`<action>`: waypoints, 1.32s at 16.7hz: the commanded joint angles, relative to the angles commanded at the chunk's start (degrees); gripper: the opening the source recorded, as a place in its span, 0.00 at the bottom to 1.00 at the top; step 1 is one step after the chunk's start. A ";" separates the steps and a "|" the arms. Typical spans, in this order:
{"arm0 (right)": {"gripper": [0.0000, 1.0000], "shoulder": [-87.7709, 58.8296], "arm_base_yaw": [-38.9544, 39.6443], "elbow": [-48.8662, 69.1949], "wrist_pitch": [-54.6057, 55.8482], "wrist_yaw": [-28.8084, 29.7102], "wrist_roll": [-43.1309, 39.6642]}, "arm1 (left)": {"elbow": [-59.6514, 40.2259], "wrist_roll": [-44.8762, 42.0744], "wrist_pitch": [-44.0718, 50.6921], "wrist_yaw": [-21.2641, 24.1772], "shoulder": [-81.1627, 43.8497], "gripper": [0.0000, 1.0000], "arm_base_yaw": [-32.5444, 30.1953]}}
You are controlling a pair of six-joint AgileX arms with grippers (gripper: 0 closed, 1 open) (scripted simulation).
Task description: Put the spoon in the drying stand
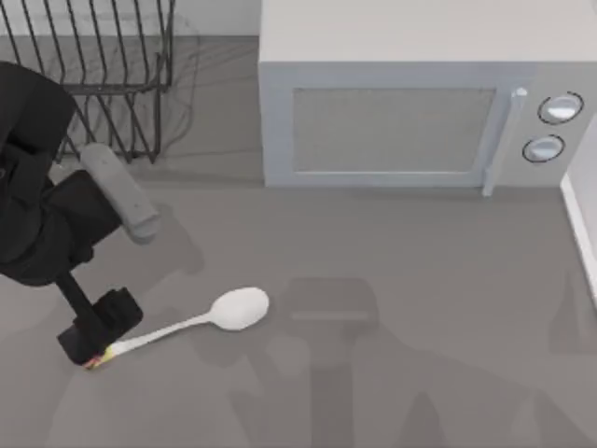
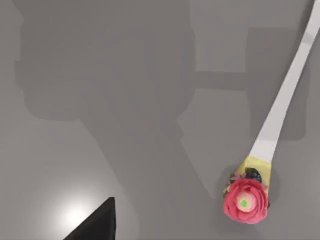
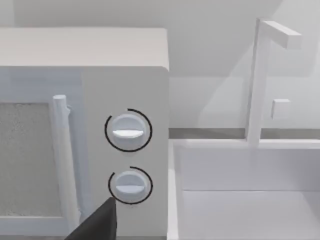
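Note:
The white spoon (image 1: 224,315) lies flat on the grey table, bowl toward the middle, with its slim handle running out to the left. Its red and yellow knob (image 2: 245,201) rests on the table surface. My left gripper (image 1: 99,334) hovers low over that knob end, open and holding nothing. One of its dark fingertips (image 2: 97,226) stands apart from the knob. The black wire drying stand (image 1: 103,65) stands at the back left, behind my left arm. My right gripper (image 3: 95,225) is parked at the right, facing the microwave's dials.
A grey boxy microwave (image 1: 410,103) with its door shut fills the back centre and right. A white sink basin (image 3: 240,190) with a faucet lies to its right. Open tabletop runs between the spoon and the stand.

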State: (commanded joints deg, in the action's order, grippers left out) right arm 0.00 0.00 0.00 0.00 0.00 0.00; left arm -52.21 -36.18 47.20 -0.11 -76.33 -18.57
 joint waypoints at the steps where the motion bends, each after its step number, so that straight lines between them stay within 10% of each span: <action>1: 1.00 0.00 0.00 0.00 0.00 0.00 0.00 | -3.03 -2.03 2.60 0.01 -4.32 1.00 -1.04; 14: 1.00 0.00 0.00 0.00 0.00 0.00 0.00 | -16.17 -10.68 13.01 0.03 -22.09 1.00 -5.24; 22: 1.00 0.00 0.00 0.00 0.00 0.00 0.00 | -6.47 -10.98 -5.32 0.07 -30.14 1.00 -5.33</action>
State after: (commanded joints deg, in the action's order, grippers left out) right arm 0.00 0.00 0.00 0.00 0.00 0.00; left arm -58.68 -47.16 41.89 -0.04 -106.48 -23.90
